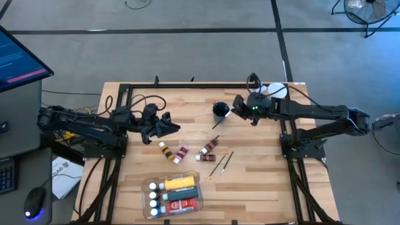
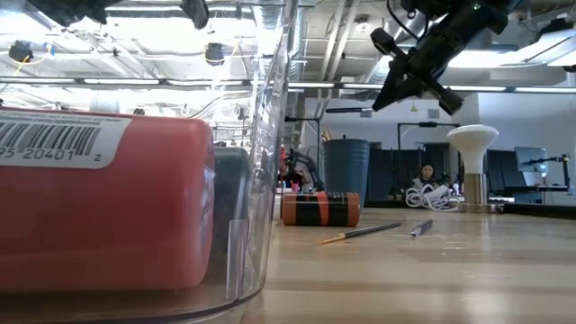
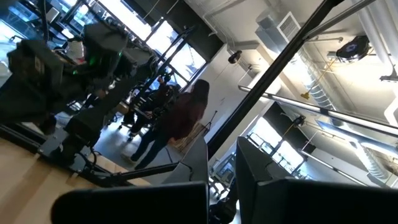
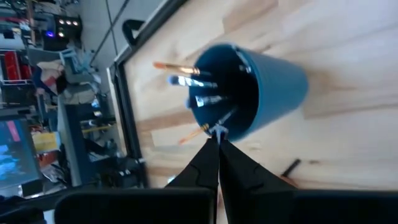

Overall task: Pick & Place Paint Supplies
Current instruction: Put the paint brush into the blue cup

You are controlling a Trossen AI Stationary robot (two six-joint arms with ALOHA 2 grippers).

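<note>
Right up against the low camera sits a red paint bottle point(image 2: 99, 211) with a barcode label, lying inside a clear plastic tray point(image 1: 148, 186) at the front edge of the wooden surface point(image 1: 262, 181). From above, that tray also holds a yellow bottle point(image 1: 179, 182), a dark bottle point(image 1: 181, 192) and a row of white caps point(image 1: 154, 199). Out on the wood lie four small loose tubes: one brown and yellow tube point(image 1: 165, 150), one pink tube point(image 1: 182, 153), and two brown tubes point(image 1: 209, 148) with white caps. Just beside the brown ones lie two thin brushes point(image 1: 222, 162), flat and close together. Farther back stands a dark blue cup point(image 4: 252, 93) with several brushes point(image 4: 186, 78) standing in it. The right tool point(image 4: 217, 138) hangs over the rim of that cup, tipped toward it, with its two fingers pinched tight on the thin tip of a brush point(image 4: 208, 127) held in the air above the cup. A white lamp shows just behind the right arm. The left tool point(image 1: 170, 127) is clenched with nothing in it, raised above the left side of the surface, well apart from the tubes. A person in a dark red top point(image 3: 180, 115) stands in the room beyond the surface.
</note>
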